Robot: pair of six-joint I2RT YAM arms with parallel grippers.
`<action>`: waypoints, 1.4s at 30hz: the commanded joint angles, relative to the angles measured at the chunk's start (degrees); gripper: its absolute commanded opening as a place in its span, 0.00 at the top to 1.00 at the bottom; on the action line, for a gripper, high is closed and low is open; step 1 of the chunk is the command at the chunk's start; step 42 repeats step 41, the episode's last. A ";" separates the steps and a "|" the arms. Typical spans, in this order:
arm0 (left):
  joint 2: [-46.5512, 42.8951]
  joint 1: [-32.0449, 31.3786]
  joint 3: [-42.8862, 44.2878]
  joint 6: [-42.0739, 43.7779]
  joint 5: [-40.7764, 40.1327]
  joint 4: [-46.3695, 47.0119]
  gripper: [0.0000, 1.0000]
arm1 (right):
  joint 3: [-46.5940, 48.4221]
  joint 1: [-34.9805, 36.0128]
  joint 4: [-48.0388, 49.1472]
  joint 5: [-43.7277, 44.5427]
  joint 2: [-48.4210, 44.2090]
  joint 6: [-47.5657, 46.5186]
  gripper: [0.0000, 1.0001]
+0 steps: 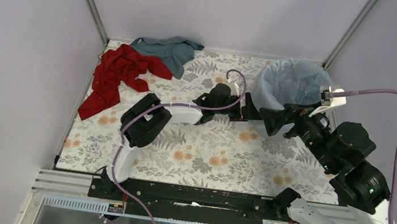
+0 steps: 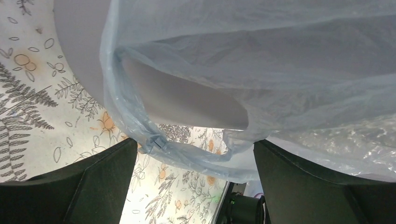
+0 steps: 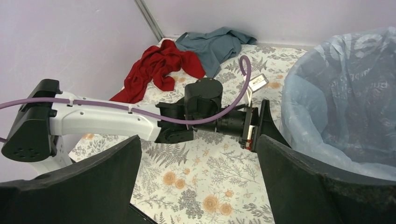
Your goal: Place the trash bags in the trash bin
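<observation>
I read the top view from the left. The red cloth (image 1: 115,76) lies crumpled at the far-left edge of the floral table (image 1: 208,153), touching the teal-grey cloth (image 1: 170,50) behind it. Both are well apart from the trash bin (image 2: 77,42), which stands at the far right.

The trash bag (image 1: 288,83) sits inside the bin, its mouth folded over the rim. The left gripper (image 2: 196,186) is at the bin's left wall, fingers spread wide, with the bag's loose hem hanging between them, unpinched. The right gripper (image 3: 198,186) is at the bin's near side, also spread, gripping nothing.
</observation>
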 commanded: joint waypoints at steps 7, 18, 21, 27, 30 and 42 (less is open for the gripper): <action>-24.96 -1.36 -12.34 12.28 0.35 -3.62 0.03 | -2.40 0.12 2.81 6.23 -3.18 -4.96 0.00; -64.52 -1.31 -13.62 29.78 -17.59 -35.92 0.01 | 1.39 0.20 3.67 2.95 1.01 -7.06 0.00; -71.39 -1.36 -9.23 33.78 -25.07 -45.38 0.01 | 1.58 0.12 4.57 2.44 -0.06 -6.54 0.00; -75.96 -1.36 2.05 37.57 -40.21 -57.60 0.01 | 2.37 0.14 6.63 6.08 -2.57 -6.14 0.00; -77.41 -1.36 2.79 39.32 -42.48 -58.01 0.01 | 3.07 0.16 6.75 7.08 -3.02 -5.81 0.00; -78.00 -1.35 2.49 40.44 -43.49 -57.09 0.01 | -0.41 0.16 9.32 4.98 -4.07 -3.54 0.00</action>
